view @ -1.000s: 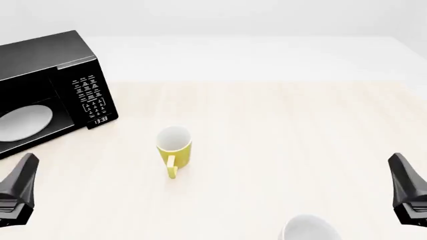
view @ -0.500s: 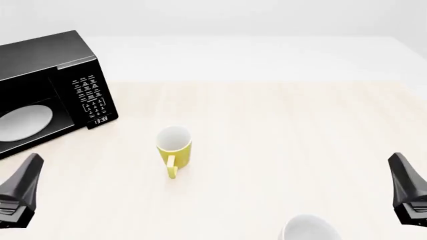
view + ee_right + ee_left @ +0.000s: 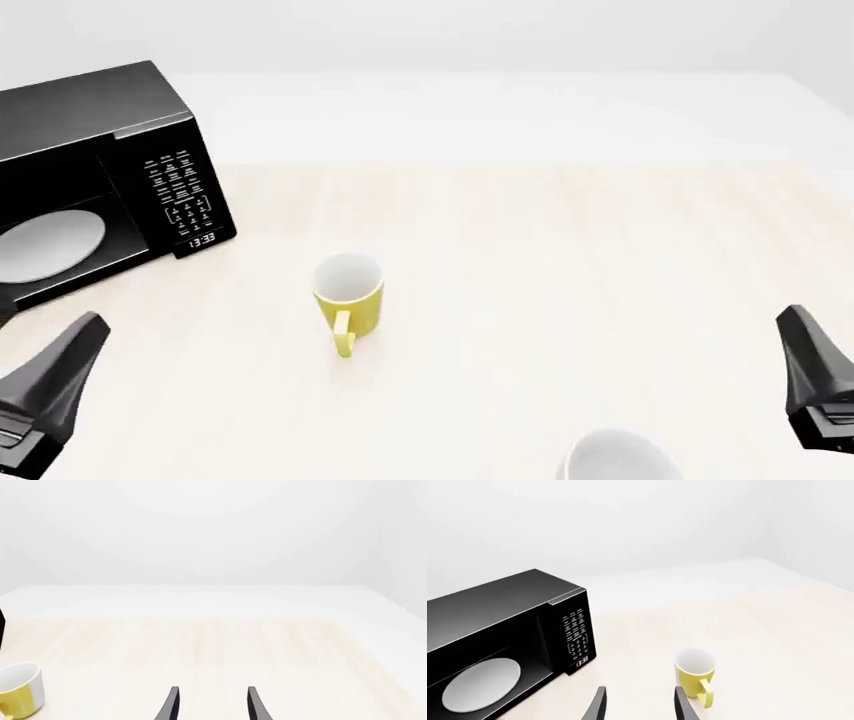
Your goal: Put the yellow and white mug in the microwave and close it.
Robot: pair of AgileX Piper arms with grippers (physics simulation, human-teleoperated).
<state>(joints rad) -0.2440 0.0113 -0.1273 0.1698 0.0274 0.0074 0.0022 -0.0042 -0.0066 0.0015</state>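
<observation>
The yellow and white mug (image 3: pixel 350 292) stands upright on the table's middle left, its handle toward the near side. It also shows in the left wrist view (image 3: pixel 695 672) and the right wrist view (image 3: pixel 20 690). The black microwave (image 3: pixel 107 140) stands at the far left with its inside showing and the white round plate (image 3: pixel 47 245) in it; its door is out of view. My left gripper (image 3: pixel 87 325) is open and empty, near and left of the mug, and appears in its own wrist view (image 3: pixel 639 700). My right gripper (image 3: pixel 797 320) is open and empty at the near right.
A plain white-grey mug (image 3: pixel 617 455) stands at the near edge of the front view, right of centre. The light wooden table (image 3: pixel 561 260) ends in a white strip at the back. The microwave's button panel (image 3: pixel 184 195) faces the mug.
My left gripper has moved to the right, toward the mug. The right arm and the mug have not moved.
</observation>
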